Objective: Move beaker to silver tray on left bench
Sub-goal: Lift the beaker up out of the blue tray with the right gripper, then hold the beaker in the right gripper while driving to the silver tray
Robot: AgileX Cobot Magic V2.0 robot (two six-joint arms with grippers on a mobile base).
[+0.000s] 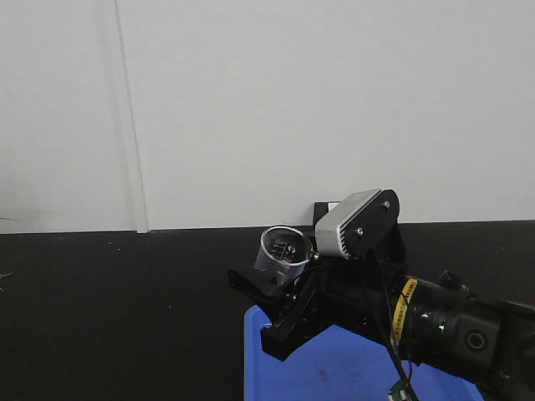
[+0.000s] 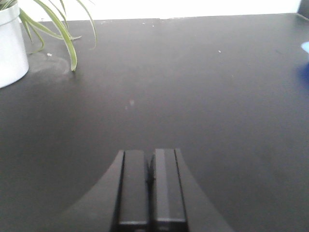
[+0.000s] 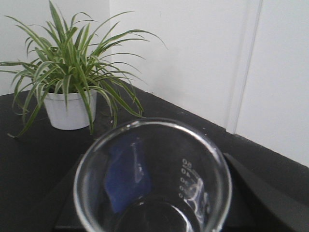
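The black worktop of the bench (image 1: 100, 317) fills the lower part of the front view. You do not see the silver tray in any of the 3 views, so I judge that the carry is not finished and the arm needs to travel further to the left.

The blue tray (image 1: 267, 376) lies on this worktop, at the near edge of the front view. The right arm reaches over it, and this is why the glass hangs above the far end of that tray and not on a surface.

A plant (image 3: 72, 63) in a white pot (image 3: 67, 111) stands on the worktop near the wall corner, well apart from the glass. You must keep it in mind as an obstacle on the way.

The right gripper (image 1: 280, 271) has its jaws spread only as wide as the glass and pinches the beaker (image 1: 282, 248) by its wall from 2 sides. The beaker looks empty. Its round mouth turns toward the front camera, so I judge it is tilted, not upright.

The left gripper (image 2: 150, 188) hangs low over bare worktop, jaws pressed together, holding nothing.
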